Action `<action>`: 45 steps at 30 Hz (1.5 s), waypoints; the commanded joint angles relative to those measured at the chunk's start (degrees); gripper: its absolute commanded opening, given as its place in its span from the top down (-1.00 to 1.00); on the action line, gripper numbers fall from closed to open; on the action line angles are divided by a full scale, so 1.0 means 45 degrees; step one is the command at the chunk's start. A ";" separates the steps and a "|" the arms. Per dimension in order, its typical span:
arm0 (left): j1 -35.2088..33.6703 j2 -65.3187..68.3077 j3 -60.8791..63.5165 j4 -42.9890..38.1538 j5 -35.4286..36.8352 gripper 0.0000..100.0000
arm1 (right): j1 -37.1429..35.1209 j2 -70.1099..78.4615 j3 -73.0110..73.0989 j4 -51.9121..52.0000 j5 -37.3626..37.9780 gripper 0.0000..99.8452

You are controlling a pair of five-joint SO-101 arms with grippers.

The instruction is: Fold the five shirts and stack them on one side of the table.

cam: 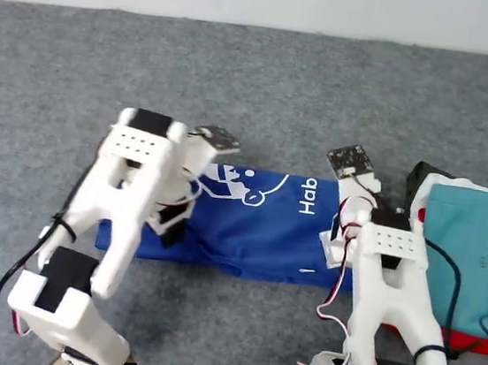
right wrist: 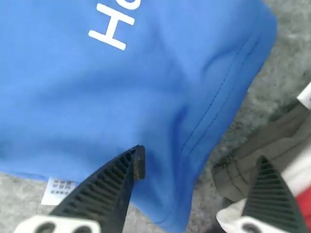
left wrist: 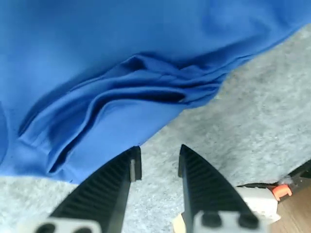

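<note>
**Blue shirt part-folded, a gripper at each end**

At the left, the left gripper (left wrist: 159,156) is held with its jaws a little apart and nothing between them. It is over bare table (cam: 326,95), just beside the near-left corner of the blue shirt (cam: 257,224). The hem at that corner is rumpled into several pleats.

The shirt is laid as a long band across the middle of the table, print uppermost. At its right end the right gripper (right wrist: 200,162) is held with jaws wide apart and empty. One finger is over the blue cloth and the other over the edge of the stack (cam: 478,341), which is topped by a teal shirt (cam: 478,238).

The folding of the blue shirt is judged to be the step in hand, with the band not yet shortened. For the next move:

- **Left gripper:** it would need to be shifted onto the cloth and closed on the pleated corner, so that all layers are taken together.
- **Right gripper:** only blue cloth should be pinched, since the stack's edge lies just beside the shirt's seam and could be caught.

Open table is left beyond the shirt and to its left. The right side is crowded by the stack, and the near side is taken up by the arms.
</note>
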 commanded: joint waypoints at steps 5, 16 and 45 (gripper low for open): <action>0.0547 -0.0586 -0.0049 -0.0645 -0.0098 0.73 | 0.0127 0.0674 0.0137 -0.1006 -0.0137 0.42; 0.0567 -0.0567 -0.0010 -0.2383 -0.0039 0.73 | 0.0127 0.3546 -0.0488 -0.1436 -0.0137 0.42; 0.1543 -0.0723 0.1670 -0.4103 0.0840 0.73 | 0.0127 0.3526 -0.0781 -0.0967 -0.0117 0.92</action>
